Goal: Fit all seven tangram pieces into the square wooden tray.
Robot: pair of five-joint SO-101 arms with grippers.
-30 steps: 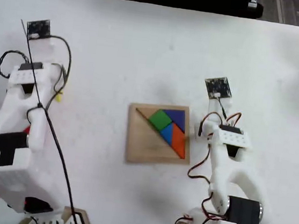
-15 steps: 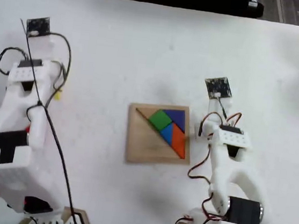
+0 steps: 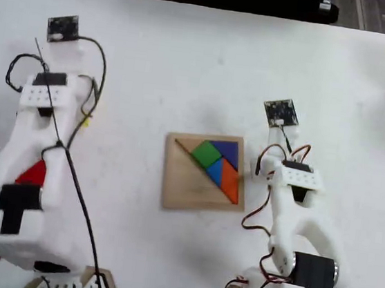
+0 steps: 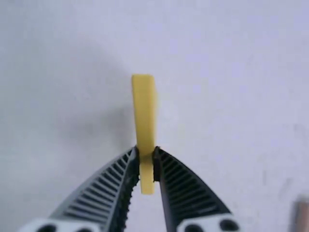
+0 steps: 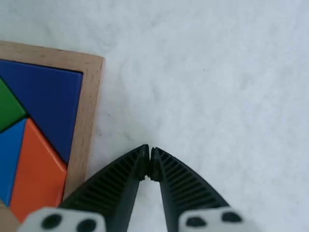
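Yellow pc (image 4: 144, 116) is pinched on edge in my L gripper (image 4: 146, 163). Only its near end is between the jaws; the rest sticks out ahead over the table (image 3: 187, 67). Tray (image 3: 181, 184) sits well off toward my R side. It holds green pc (image 3: 207, 154), blue pc (image 3: 214, 171), orange pc (image 3: 230, 179) and navy pc (image 3: 228, 149), all in the half nearest my R gripper (image 5: 148, 163); the other half is bare wood. R gripper is closed on nothing, just beside the rim.

Risks: w/ so thin a bite, yellow could pivot or drop in transit, and on edge it won't seat flat. Red pc (image 3: 34, 173) under my L arm could get knocked.
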